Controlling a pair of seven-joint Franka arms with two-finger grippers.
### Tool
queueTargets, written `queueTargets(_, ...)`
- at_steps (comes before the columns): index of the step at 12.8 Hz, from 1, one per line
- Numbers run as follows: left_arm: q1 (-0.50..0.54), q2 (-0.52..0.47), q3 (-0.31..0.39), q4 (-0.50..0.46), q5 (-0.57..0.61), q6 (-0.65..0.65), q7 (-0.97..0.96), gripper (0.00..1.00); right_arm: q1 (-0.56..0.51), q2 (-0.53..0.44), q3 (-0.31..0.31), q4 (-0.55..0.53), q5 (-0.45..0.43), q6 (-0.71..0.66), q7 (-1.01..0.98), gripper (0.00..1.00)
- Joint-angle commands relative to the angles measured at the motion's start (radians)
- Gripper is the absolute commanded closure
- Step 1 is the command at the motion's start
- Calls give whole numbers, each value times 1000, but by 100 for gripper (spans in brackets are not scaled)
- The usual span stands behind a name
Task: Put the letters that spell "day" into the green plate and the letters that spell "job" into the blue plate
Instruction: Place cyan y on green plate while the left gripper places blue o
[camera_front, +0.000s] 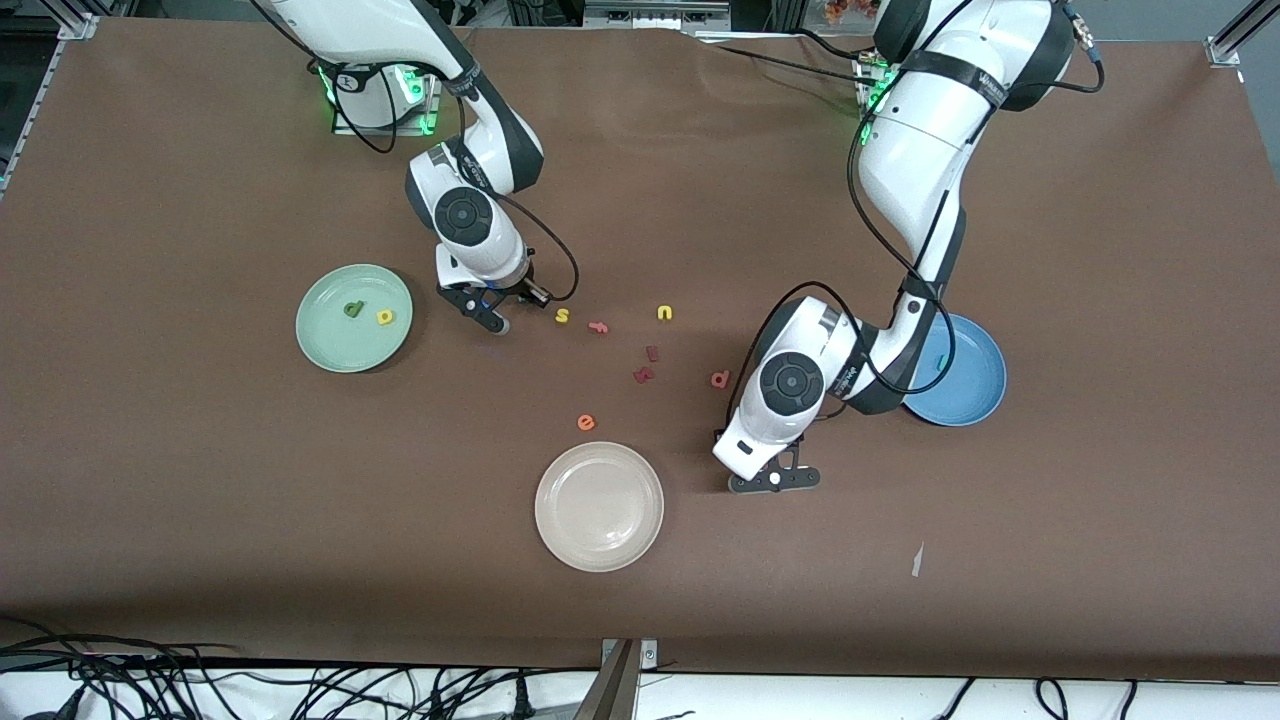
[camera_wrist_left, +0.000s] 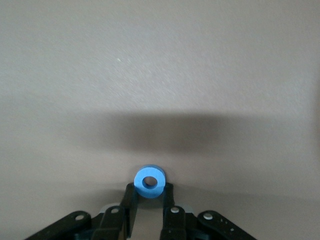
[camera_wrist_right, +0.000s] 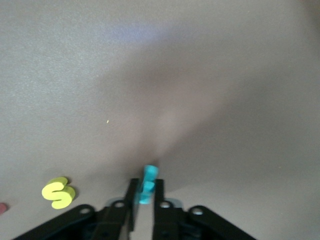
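My left gripper (camera_front: 775, 482) (camera_wrist_left: 149, 187) is low over the table beside the cream plate, shut on the blue ring "o" (camera_wrist_left: 149, 181). My right gripper (camera_front: 495, 315) (camera_wrist_right: 146, 186) is low between the green plate (camera_front: 330, 345) and a yellow "s" (camera_front: 562, 315) (camera_wrist_right: 58, 192), shut on a teal letter (camera_wrist_right: 147, 184) seen edge-on. The green plate holds a dark green letter (camera_front: 352, 309) and a yellow letter (camera_front: 385, 317). The blue plate (camera_front: 975, 385) lies at the left arm's end, partly hidden by that arm. A coral-red "b" (camera_front: 720, 379) lies on the table.
Loose letters lie mid-table: a salmon "f" (camera_front: 598, 327), a yellow "u" (camera_front: 665, 313), two dark red letters (camera_front: 647, 365), an orange "e" (camera_front: 586, 422). A cream plate (camera_front: 599, 505) sits nearer the front camera. A scrap of white tape (camera_front: 917, 560) lies on the cloth.
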Motion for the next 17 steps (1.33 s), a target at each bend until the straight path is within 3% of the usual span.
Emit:
queueTargets(1,43,-58,-4,-15,23,-49,7,100,0,-15,2,-14,-10,-4,11,95)
queueTargets(2,54,-94,-7,-50,23,-81,7,100,0,-12,2,-10,-12,-4,11,100)
queueTargets(4,90,-188,-9,-181,23,-86,39,100,0,-42,-4,1,-12,-35,-9,100)
queueTargets(6,147,-323,-10,-362,23,-66,170,100,0,-88,-44,26,-29,-168,-120,100)
queueTargets(8,210,-479,-16,-622,23,82,286,100,-2,-148,-118,30,-56,-272,-266,100)
queueTargets(10,279,-588,-30,-844,23,236,382,100,-2,-174,-243,29,-58,-344,-485,100)
queueTargets(13,347,-661,-29,-975,38,275,513,100,-5,-158,-415,18,-56,-343,-802,100)
queueTargets(15,397,-655,-27,-992,41,275,631,100,-11,-133,-460,14,-56,-320,-892,100)
queueTargets(16,422,-650,-29,-986,41,267,678,76,-18,-104,-486,11,-56,-290,-947,100)
queueTargets(17,430,-650,-30,-977,38,262,686,5,-40,-77,-498,1,-50,-247,-1014,100)
